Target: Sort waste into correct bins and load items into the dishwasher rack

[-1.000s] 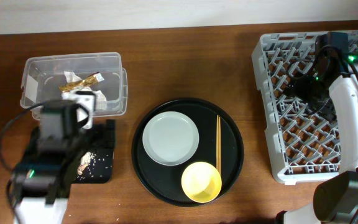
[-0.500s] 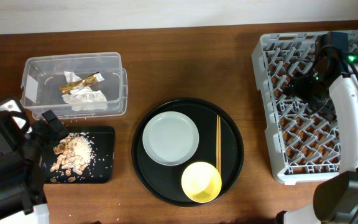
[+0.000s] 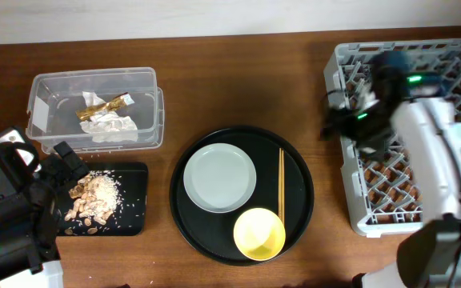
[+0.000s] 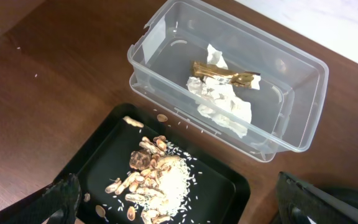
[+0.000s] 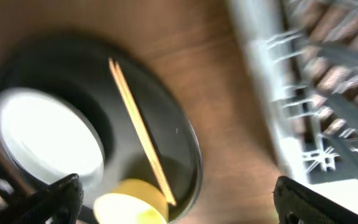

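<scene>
The clear tub [image 3: 146, 112] at the back left holds the white napkin [image 3: 112, 126] and the gold wrapper [image 3: 102, 105]. In front of it, the shallow black tray [image 3: 133, 210] carries food scraps [image 3: 93, 200] with rice. My left gripper [image 3: 58, 188] hangs open at that tray's left end; in the left wrist view it [image 4: 179, 208] straddles the scraps [image 4: 151, 180], below the tub [image 4: 294, 118]. The grey plate [image 3: 220, 178], chopsticks [image 3: 281, 188] and yellow bowl [image 3: 259, 234] lie on the round tray. My right gripper [image 3: 336, 124] is open and empty over the left edge of the dishwasher rack [image 3: 390, 192].
The round black tray [image 3: 304, 192] takes up the table's middle. The right wrist view is blurred: open gripper [image 5: 176, 199], plate [image 5: 42, 140], chopsticks [image 5: 138, 127], bowl [image 5: 129, 205], rack [image 5: 316, 93]. Bare wood lies between round tray and rack.
My left arm pulled back to the lower left, uncovering the scraps on the black tray. My right arm swung left from inside the rack to its left edge.
</scene>
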Motion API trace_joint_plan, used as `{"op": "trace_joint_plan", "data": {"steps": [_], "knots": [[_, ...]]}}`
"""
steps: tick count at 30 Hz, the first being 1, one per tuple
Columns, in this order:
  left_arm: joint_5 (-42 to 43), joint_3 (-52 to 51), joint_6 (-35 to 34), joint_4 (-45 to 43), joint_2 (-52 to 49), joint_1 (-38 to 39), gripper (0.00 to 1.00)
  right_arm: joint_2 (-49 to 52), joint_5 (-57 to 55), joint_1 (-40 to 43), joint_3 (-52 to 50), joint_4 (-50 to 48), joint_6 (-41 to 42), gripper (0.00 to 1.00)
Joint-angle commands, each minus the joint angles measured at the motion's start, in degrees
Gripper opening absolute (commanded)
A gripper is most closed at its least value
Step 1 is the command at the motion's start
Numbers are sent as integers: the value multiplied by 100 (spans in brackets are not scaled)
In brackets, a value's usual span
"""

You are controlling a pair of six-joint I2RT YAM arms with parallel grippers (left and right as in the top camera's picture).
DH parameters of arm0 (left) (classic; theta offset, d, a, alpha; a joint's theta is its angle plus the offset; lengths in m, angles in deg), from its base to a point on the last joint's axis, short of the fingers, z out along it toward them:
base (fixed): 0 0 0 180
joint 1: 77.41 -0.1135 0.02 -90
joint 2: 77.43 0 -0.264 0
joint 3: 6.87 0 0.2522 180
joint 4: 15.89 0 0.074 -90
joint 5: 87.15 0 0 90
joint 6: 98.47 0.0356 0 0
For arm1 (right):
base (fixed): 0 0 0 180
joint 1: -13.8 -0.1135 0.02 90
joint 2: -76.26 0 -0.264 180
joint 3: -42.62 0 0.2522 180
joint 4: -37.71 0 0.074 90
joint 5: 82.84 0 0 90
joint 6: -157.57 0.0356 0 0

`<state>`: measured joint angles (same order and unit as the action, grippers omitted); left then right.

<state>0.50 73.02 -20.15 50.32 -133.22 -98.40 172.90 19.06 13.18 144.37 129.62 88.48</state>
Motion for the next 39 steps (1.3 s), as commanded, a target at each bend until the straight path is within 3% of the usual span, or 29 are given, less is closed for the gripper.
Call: {"op": "trace_joint_plan", "data": {"steps": [1,5,6,8,9,14,28,39], "knots": [[2,57,-70,-9,-17,-28,99,24,-925,-809,-693,-367,-354,99],[2,57,-70,-9,-129,-28,99,24,-1025,-1228,-874,-691,-354,98],[2,57,-70,-9,-162,-28,99,24,-1001,-1285,-874,-826,-352,94],[2,57,-70,-9,-240,-28,99,28,-1008,-1377,-940,-1082,-354,73],[2,57,-70,-9,-267,-28,99,28,-1005,-1405,-986,-1198,-354,67],[2,57,-70,-9,-352,-28,99,28,-1003,-1558,-1683,-1991,-352,54],[2,57,-70,-9,-352,-28,99,28,-1034,-2114,-3008,-3759,-413,57],[2,57,-70,-9,-352,-28,99,260,-1471,-2111,-3145,-3880,-87,58]]}}
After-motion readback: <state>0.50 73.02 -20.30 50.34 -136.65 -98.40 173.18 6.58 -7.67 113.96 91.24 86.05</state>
